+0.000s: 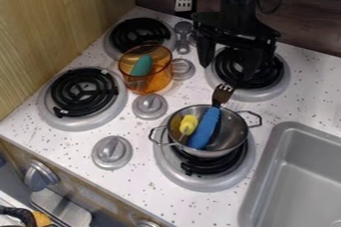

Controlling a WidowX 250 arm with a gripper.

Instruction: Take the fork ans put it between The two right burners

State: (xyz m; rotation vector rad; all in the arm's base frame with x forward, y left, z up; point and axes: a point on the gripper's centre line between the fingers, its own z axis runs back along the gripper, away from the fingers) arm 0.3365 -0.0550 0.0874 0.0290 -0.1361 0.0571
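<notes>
The fork [205, 127] leans in the metal pot [234, 127] on the front right burner [200, 183], blue handle down inside, tines over the rim towards the stove top's [150, 191] back edge. The gripper [227, 70] is above the back right burner [269, 74], fingers set wide, so the fork lies frontward of and below them, tines end nearer. Its long axis runs roughly front to back, across the fingers' gap; this lone arm should come frontward, clear of the yellow-handled utensil [188, 124].
</notes>
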